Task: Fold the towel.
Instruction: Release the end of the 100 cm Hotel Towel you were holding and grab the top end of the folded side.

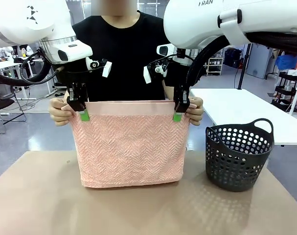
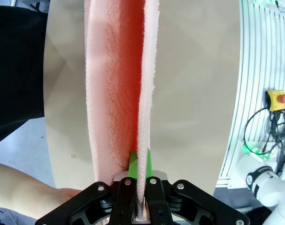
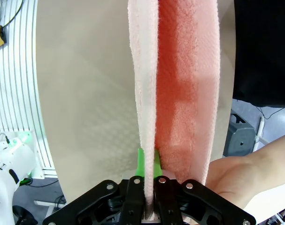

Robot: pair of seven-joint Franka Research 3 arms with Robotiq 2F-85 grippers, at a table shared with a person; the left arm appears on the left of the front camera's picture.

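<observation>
Over the table (image 1: pixel 35 196), the towel (image 1: pixel 131 147) hangs doubled at mid-table with its lower fold touching the top, left gripper (image 1: pixel 82 113) and right gripper (image 1: pixel 178 115) each clamped tight on a near-layer top corner, person's hands (image 1: pixel 58 111) holding the far layer: first fold apparently made, laying flat not yet done.

Dark letters "RAN", cut off by the top edge of the front view, printed on the white casing of the right arm (image 1: pixel 212 22). Small dark angular emblem, without readable letters, on the white casing of the left arm (image 1: pixel 21 22). Elsewhere too small or blurred to read.
</observation>
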